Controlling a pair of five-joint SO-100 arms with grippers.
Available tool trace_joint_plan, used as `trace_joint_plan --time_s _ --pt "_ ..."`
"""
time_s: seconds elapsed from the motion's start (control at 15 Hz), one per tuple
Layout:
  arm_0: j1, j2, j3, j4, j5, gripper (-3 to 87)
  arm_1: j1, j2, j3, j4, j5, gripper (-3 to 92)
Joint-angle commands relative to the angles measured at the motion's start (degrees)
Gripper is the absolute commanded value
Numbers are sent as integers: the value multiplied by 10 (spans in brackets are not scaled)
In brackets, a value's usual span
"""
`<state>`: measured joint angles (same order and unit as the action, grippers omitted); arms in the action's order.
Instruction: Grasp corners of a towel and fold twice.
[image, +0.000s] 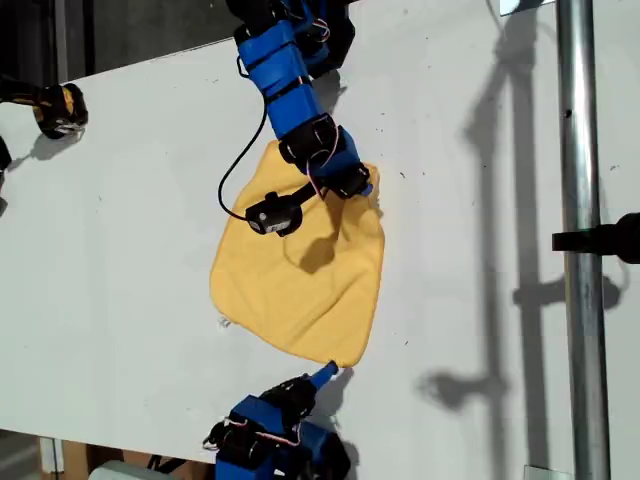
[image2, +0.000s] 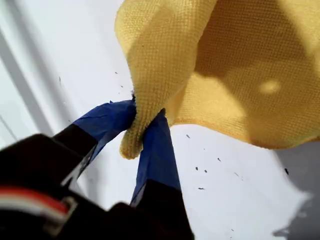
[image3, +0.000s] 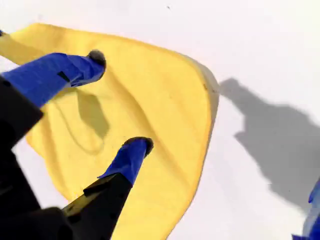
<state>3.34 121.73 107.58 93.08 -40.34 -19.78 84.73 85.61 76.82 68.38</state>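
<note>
The yellow-orange towel (image: 300, 290) lies mostly flat on the white table (image: 120, 250), near the middle of the exterior view. My first gripper (image: 352, 185), on the arm coming from the exterior view's top, is shut on one far corner (image2: 131, 145), and the cloth (image2: 225, 75) rises off the table there. My second gripper (image: 325, 372), on the arm from the exterior view's bottom, sits at the towel's near corner. It is open (image3: 117, 100), with its blue fingers (image3: 132, 155) spread well above the cloth (image3: 160, 100) and nothing between them.
A metal pole (image: 580, 240) with a black clamp (image: 610, 238) runs down the exterior view's right side. A black and yellow object (image: 60, 108) sits at its upper left. A black cable (image: 235, 190) loops from the first arm beside the towel.
</note>
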Motion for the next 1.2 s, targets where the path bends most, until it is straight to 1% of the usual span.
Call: trace_joint_plan --time_s 0.0,0.13,0.2,0.33,0.53,0.73,0.8,1.13 --pt "-35 -13 45 -62 10 267 4 7 -10 -1 3 -1" --pt "-52 -26 105 -113 1 265 10 6 -9 1 1 -1" --pt "-46 -43 124 -137 -5 264 12 6 -9 1 -1 -1" --pt "-11 -81 144 -173 -33 267 18 6 -11 9 -3 -2" --pt "38 -86 202 -243 -77 260 18 7 -11 11 -3 -2" --pt "53 -134 234 -288 -112 261 18 6 -16 10 -3 -2" --pt "46 -149 243 -307 -114 261 18 5 -18 9 -4 -2" --pt "-10 -239 235 -340 -113 250 7 6 -19 10 3 -2"
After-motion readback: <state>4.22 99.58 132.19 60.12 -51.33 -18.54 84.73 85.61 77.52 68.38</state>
